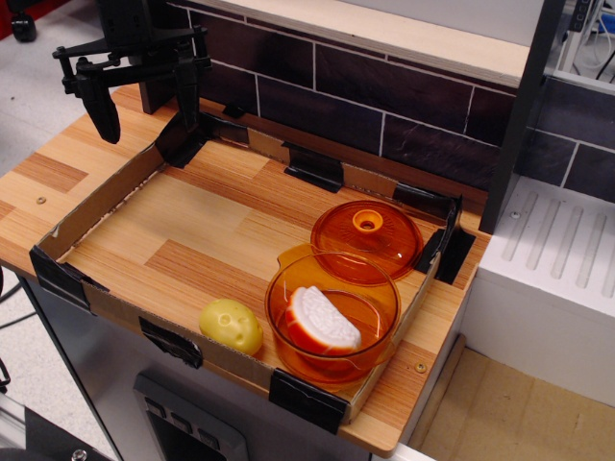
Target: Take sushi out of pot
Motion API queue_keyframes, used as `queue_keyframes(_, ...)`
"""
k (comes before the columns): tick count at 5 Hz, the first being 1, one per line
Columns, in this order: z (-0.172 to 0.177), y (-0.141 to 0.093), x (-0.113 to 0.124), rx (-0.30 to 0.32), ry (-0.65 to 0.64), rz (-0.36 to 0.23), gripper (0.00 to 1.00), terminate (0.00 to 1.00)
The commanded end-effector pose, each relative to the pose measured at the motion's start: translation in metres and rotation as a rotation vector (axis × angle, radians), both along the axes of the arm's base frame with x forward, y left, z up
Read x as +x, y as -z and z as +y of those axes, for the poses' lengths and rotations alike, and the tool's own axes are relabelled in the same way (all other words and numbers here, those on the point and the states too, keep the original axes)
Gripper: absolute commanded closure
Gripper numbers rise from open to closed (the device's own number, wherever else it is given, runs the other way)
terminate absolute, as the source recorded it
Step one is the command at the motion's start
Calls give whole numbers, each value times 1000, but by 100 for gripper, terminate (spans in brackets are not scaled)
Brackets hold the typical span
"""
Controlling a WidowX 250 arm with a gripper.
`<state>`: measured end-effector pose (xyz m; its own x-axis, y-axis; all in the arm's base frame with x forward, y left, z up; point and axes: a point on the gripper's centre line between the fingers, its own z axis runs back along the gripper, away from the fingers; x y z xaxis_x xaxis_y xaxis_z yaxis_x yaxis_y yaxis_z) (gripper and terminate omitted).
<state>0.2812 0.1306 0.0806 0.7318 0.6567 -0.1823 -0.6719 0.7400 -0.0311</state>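
Note:
The sushi point(322, 320), white ridged top on an orange-red base, lies inside the transparent orange pot point(379, 336) at the front right of the wooden tray. My black gripper point(144, 103) hangs at the far left back corner, well away from the pot. Its two fingers point(101, 106) are spread apart and hold nothing.
A flat domed orange lid point(366, 236) with a knob lies just behind the pot. A yellow lumpy toy point(231, 326) sits to the left of the pot. A low cardboard rim point(106, 197) with black tape corners borders the wooden board. A dark tiled wall stands behind.

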Motion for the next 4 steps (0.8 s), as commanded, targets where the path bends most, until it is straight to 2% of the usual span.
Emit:
queue_keyframes(1, 0, 0, 0, 0, 0, 0, 0, 0)
queue_keyframes(2, -5, -5, -4, 81, -117, -68, 0, 0)
queue_keyframes(3, -14, -11, -7, 85, -154, -85, 0, 0)
queue_keyframes(4, -27, -24, -13, 66, -177, -102, 0, 0)
